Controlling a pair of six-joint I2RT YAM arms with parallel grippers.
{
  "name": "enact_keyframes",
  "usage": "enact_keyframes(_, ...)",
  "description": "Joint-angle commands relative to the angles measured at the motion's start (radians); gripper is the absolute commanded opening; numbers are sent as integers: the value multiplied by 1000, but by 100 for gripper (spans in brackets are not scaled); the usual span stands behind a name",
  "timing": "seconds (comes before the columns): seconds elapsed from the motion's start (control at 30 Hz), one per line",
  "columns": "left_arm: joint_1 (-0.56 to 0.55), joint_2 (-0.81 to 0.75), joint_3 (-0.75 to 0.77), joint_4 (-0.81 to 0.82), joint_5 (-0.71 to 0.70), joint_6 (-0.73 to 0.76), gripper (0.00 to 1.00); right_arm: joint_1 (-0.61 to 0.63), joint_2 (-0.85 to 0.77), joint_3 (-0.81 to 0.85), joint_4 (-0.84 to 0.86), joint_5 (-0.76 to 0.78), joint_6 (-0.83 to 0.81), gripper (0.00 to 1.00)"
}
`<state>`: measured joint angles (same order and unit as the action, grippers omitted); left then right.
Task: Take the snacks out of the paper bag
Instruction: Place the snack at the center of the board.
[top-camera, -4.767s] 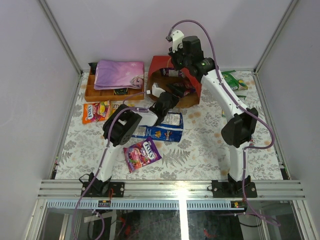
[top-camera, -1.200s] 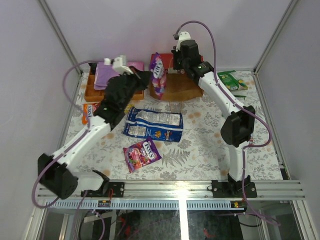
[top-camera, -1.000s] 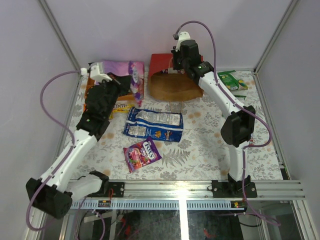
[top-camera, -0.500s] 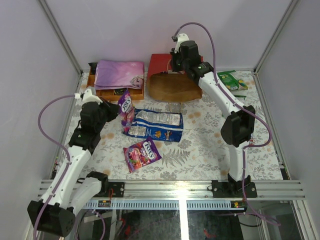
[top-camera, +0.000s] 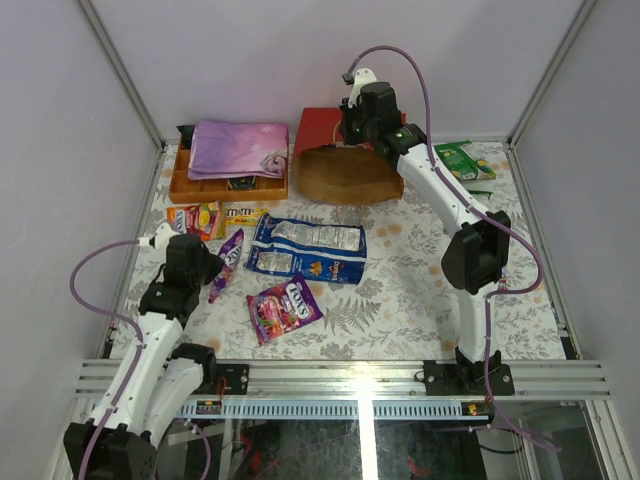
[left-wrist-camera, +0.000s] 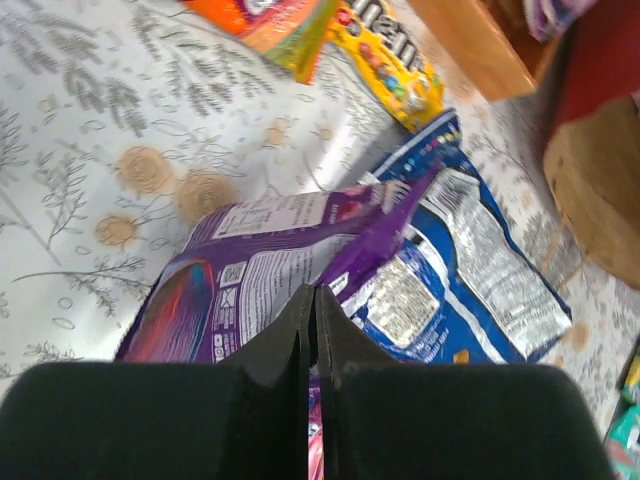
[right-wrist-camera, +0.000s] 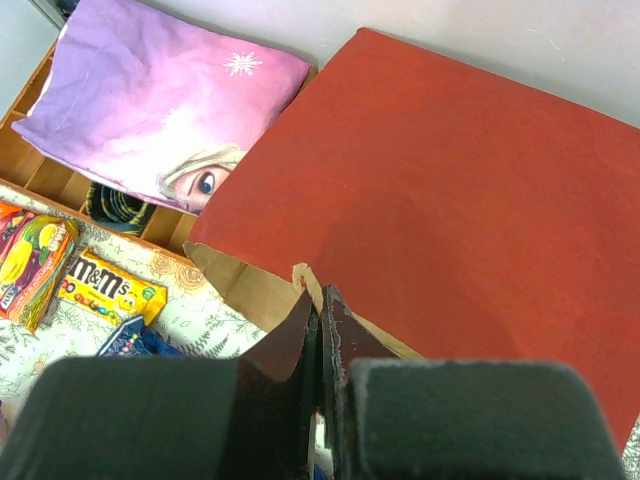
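Note:
The paper bag (top-camera: 340, 172), red outside and brown inside, lies at the back with its mouth toward me. My right gripper (top-camera: 348, 136) is shut on the top rim of the paper bag (right-wrist-camera: 450, 190), holding the mouth up. My left gripper (top-camera: 214, 270) is shut on the edge of a purple snack packet (top-camera: 229, 258), low over the table at the near left. In the left wrist view this purple packet (left-wrist-camera: 250, 265) stretches forward from the shut left gripper (left-wrist-camera: 315, 293). Other snacks lie outside the bag: a long blue chip bag (top-camera: 305, 248) and a magenta packet (top-camera: 285, 305).
A wooden box (top-camera: 225, 188) with a pink-purple cloth (top-camera: 238, 148) stands at the back left. An orange packet (top-camera: 192, 218) and a yellow packet (top-camera: 245, 213) lie in front of it. Green packets (top-camera: 462, 158) lie at the back right. Metal frame posts border the table.
My left arm has swung from the bag's mouth to the near left and come up a little, carrying the purple packet. The right arm has stayed on the bag's rim.

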<state>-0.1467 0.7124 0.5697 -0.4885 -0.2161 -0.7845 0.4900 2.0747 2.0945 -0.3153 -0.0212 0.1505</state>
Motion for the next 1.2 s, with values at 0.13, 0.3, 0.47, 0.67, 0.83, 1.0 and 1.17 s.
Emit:
enact_keyframes(0.13,48,35,56,-55,-33,-68,0,-3,-14,18,14,-20,-15,0)
enact_keyframes(0.3,48,63,148,13,171,-7,0,-4,-17,16,15,-23,-9,0)
enact_keyframes(0.47,48,35,142,78,309,-35,0,-4,-17,13,18,-30,-4,0)
enact_keyframes(0.67,86,36,44,-131,-28,-179,0,-3,-16,-8,26,-37,-2,0)
enact_keyframes(0.83,187,83,-85,-191,-239,-367,0,-3,-25,-27,28,-48,-10,0)
enact_keyframes(1.0,292,85,-124,-127,-272,-377,0,-4,-34,-37,29,-41,-28,0)
enact_keyframes(1.17,412,135,-98,-101,-275,-371,0,-3,-33,-44,31,-53,-28,0)
